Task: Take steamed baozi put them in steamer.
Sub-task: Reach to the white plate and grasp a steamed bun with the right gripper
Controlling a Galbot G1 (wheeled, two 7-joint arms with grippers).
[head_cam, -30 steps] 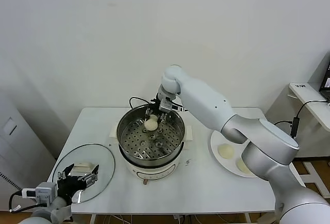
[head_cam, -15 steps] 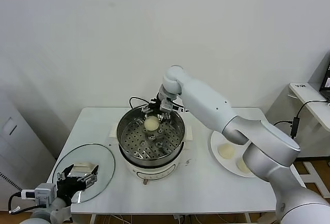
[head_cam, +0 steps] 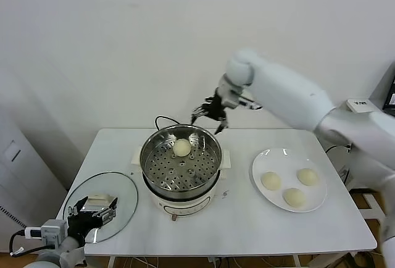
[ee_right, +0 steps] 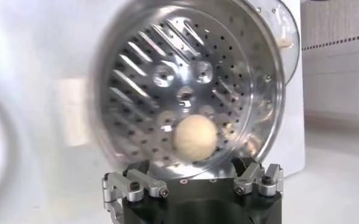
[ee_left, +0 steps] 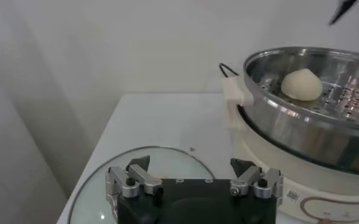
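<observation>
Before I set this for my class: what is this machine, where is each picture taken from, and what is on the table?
It is a two-armed robot. The wide picture comes from a camera on its head; the other two come from cameras on its wrists. On the white table stands a shiny steamer with one bun inside. Three buns wait on a plate, and a glass lid lies at the other end. The right tool hangs open and empty above the steamer's far rim. The left tool waits open over the lid, holding nothing.
</observation>
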